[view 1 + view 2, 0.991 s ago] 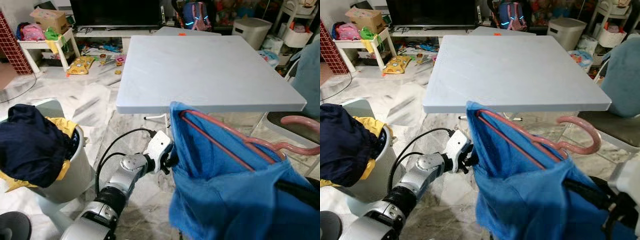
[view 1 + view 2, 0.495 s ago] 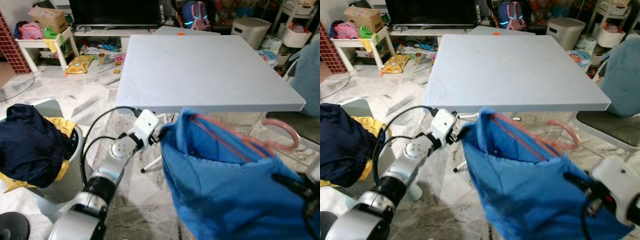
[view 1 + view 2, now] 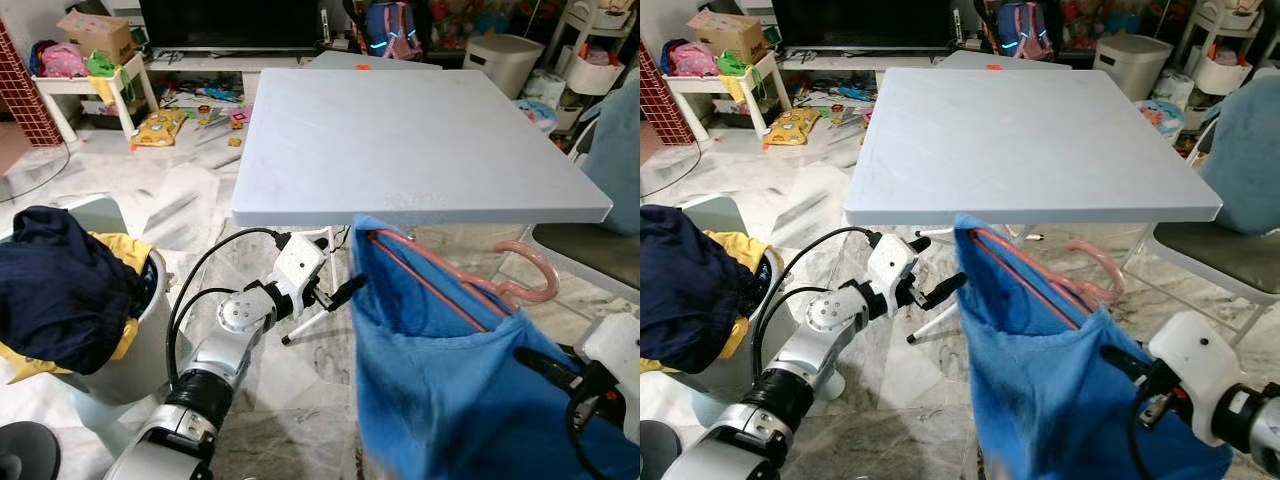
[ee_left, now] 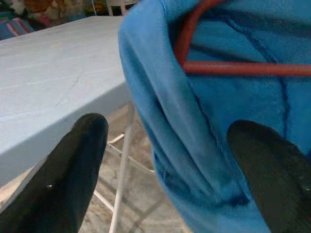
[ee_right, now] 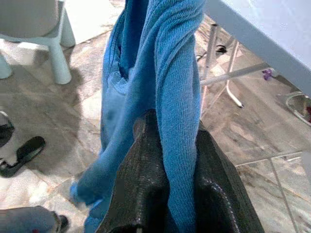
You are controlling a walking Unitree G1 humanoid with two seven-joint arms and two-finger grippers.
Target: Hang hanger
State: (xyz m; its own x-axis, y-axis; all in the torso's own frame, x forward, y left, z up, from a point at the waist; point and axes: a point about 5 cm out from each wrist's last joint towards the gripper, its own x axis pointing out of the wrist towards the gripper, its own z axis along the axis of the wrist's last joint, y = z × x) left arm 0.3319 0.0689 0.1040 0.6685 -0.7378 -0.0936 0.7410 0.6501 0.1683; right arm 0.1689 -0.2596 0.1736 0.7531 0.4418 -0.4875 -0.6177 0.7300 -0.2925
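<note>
A blue garment (image 3: 450, 400) hangs on a pink hanger (image 3: 527, 268) in front of the table's near edge; the hanger's bar runs inside the neck and its hook sticks out to the right. My right gripper (image 5: 172, 130) is shut on a fold of the blue cloth, low on the right (image 3: 542, 363). The left gripper (image 3: 345, 289) stands open just beside the garment's left edge. In the left wrist view its two fingers (image 4: 80, 160) are spread wide with the cloth and hanger bar just beyond them.
A pale grey table (image 3: 400, 130) stands straight ahead. A white basket (image 3: 150, 340) heaped with dark blue clothes (image 3: 55, 290) is at my left. A chair (image 3: 1220, 250) with blue cloth is at the right. Toys and shelves clutter the back.
The left gripper, earlier pressed against the garment's left edge, now stands open and a little apart from it. The right arm has moved down and shows more fully, and the garment hangs narrower.
</note>
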